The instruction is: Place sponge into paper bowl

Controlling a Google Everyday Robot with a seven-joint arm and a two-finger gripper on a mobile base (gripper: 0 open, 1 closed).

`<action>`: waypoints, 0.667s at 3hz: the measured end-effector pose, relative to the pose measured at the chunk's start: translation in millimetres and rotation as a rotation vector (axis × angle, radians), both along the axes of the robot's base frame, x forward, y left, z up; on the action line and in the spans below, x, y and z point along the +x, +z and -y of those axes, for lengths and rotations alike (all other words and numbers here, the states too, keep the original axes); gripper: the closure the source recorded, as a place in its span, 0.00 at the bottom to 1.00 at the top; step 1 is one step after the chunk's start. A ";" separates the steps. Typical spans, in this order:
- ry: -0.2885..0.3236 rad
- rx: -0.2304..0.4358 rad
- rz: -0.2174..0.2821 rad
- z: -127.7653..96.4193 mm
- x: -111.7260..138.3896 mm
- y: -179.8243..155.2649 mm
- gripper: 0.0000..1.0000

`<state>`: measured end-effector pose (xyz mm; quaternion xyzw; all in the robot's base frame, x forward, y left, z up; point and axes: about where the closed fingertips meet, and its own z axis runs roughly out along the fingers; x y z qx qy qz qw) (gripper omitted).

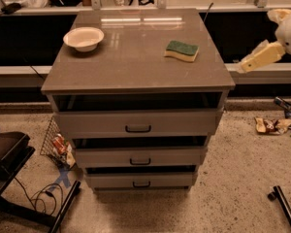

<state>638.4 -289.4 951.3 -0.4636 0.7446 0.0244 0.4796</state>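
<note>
The sponge (182, 51), pale yellow with its dark green layer facing up, lies on the right side of the grey cabinet top (136, 67). The white paper bowl (84, 38) stands upright on the far left of the same top and has nothing in it. My gripper (254, 60) is a cream-coloured piece at the right edge of the camera view. It hangs in the air beyond the cabinet's right edge, points left toward the sponge, and stands well apart from it. It holds nothing that I can see.
The cabinet has three drawers (138, 128), each slightly pulled out. A wire basket (56, 142) leans at its lower left, with cables and a dark stand on the floor. Wrappers (271, 125) lie on the floor at right. A counter runs behind.
</note>
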 end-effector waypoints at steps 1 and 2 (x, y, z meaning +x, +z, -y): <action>0.134 0.085 -0.106 -36.7 47.3 -40.7 0.00; 0.246 0.177 -0.231 -76.0 81.6 -87.6 0.00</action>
